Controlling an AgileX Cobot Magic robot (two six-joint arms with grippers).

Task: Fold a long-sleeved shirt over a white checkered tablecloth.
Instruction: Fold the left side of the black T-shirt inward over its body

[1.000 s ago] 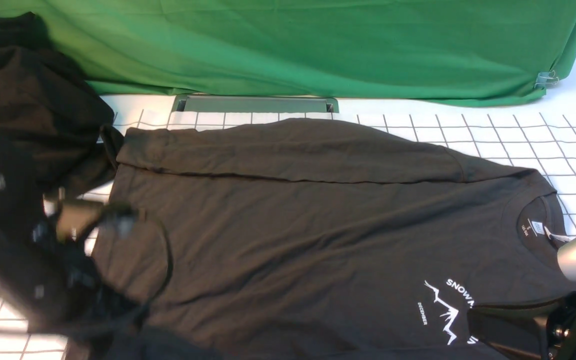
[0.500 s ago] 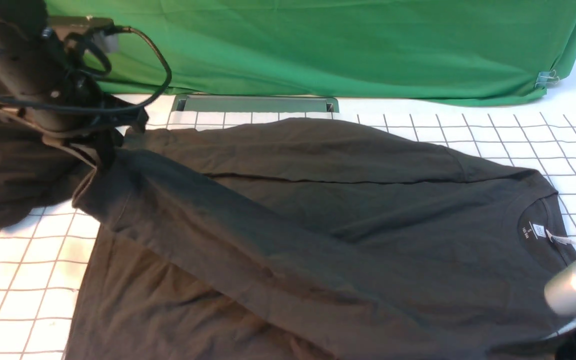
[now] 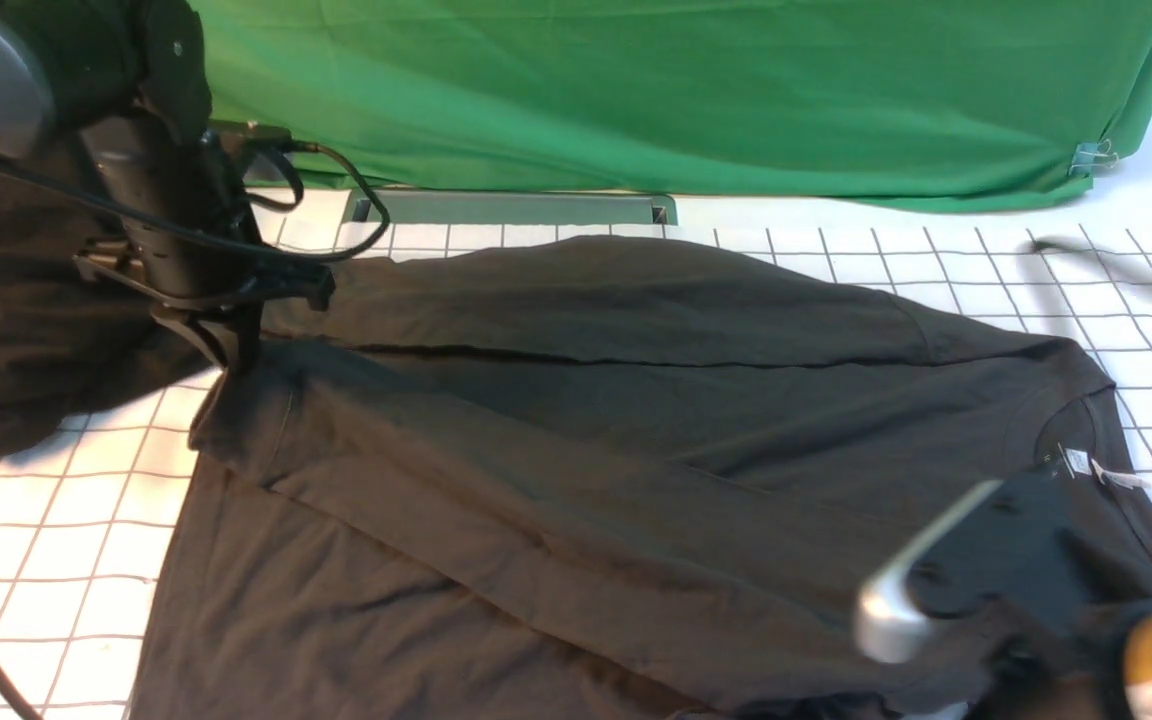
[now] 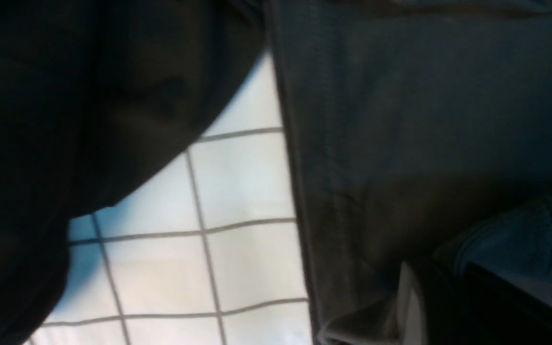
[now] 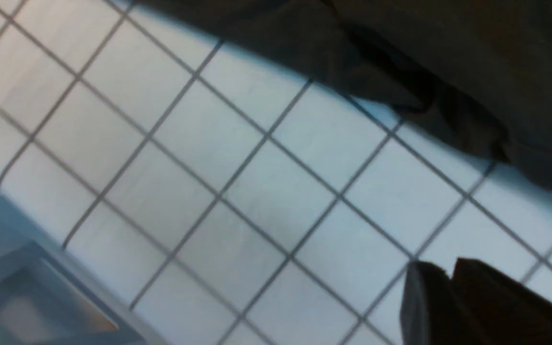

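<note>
Two things have changed within the last second. The near long side of the long-sleeved shirt has been carried up and laid over its body, so the white chest print that showed a second ago is now covered. The right arm, which was higher at the collar end, has come down and is a blur just on the near side of the neck label.

The left gripper stands at the hem end, well apart from the neck label, pressed together on the folded-over hem corner. The left wrist view shows the hem bunched against its finger. Only part of the right gripper shows, over bare squares with the shirt's edge beyond it. I see nothing in it, and it is nearly closed, but whether it is starting to open I cannot tell.

The shirt lies lengthwise on the white checkered tablecloth, and the neck label is still exposed. Another black garment sits past the hem end, farther still from the neck label.

This looks like the first lengthwise fold nearly laid. The right end seems already let go, so the left corner probably needs setting down and releasing next. The fold runs slantwise, and a careless release could leave it crooked.
</note>
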